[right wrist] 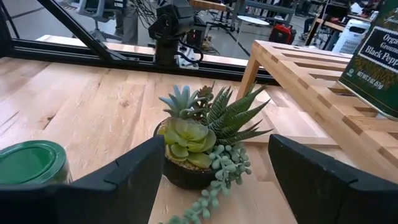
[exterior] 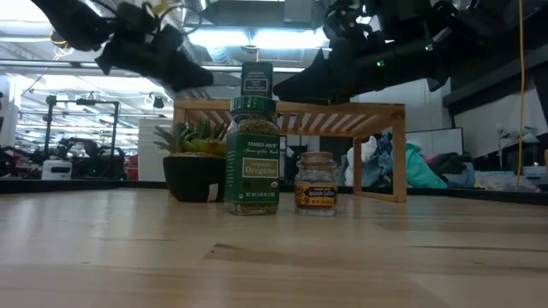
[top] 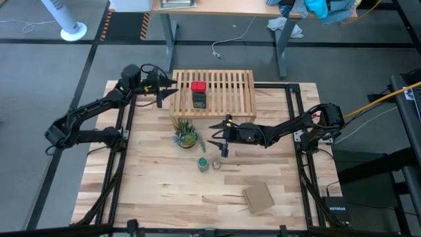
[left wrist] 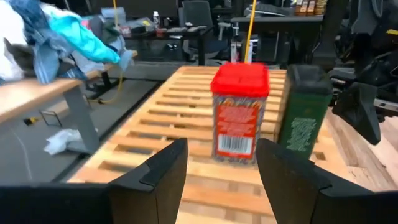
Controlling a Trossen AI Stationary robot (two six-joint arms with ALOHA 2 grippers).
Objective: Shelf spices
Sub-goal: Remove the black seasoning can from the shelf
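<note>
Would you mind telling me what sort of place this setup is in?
Probably a robotics lab or workshop: the butcher-block wooden table sits in a black metal frame, with grey carpet floor, a white pedestal fan and cluttered desks behind.

Grey floor (top: 52, 79) surrounds a cluttered desk (top: 223, 8) under ceiling lights (exterior: 257, 38).

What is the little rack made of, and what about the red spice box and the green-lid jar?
The rack looks like pale, unpainted wood: you can see slats and grain. The red spice box seems to be metal with a printed label and a red, probably plastic lid, though that is hard to tell. The green-lid jar looks like clear glass, since the herbs show through, with a plastic-looking cap.
</note>
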